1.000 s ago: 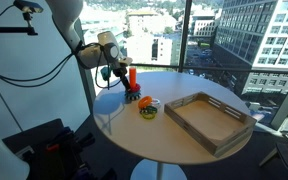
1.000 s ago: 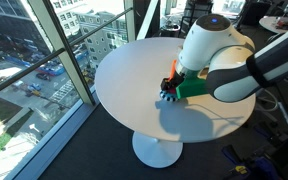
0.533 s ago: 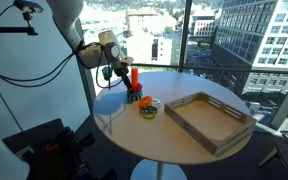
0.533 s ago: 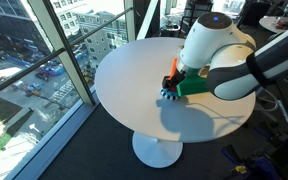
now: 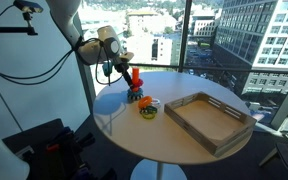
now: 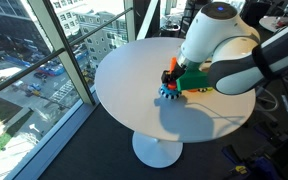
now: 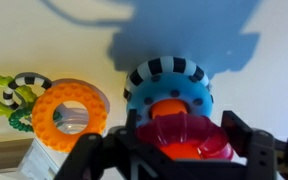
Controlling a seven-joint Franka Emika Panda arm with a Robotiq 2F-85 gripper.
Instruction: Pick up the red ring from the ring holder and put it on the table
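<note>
In the wrist view my gripper [image 7: 184, 142] is shut on the red ring [image 7: 189, 128], a glossy doughnut held between the two black jaws. The ring holder's orange peg [image 7: 167, 108] shows through and just beyond the ring. A blue ring with a black-and-white striped rim lies at its foot. In both exterior views the gripper [image 5: 127, 70] [image 6: 174, 72] hangs over the ring holder [image 5: 134, 96] [image 6: 170, 93] near the edge of the white round table [image 5: 174, 140] [image 6: 134, 70]. The ring is not yet clear of the peg's top.
A yellow-and-orange round piece [image 5: 149, 107] [image 7: 71, 110] lies beside the holder, with a small green and striped ring [image 7: 14, 92] next to it. A rectangular wooden tray [image 5: 210, 120] takes up the table's other side. Windows stand close behind the table.
The arm and gripper have risen slightly over the holder, with the red ring in the jaws. The ring holder has also shifted slightly.
</note>
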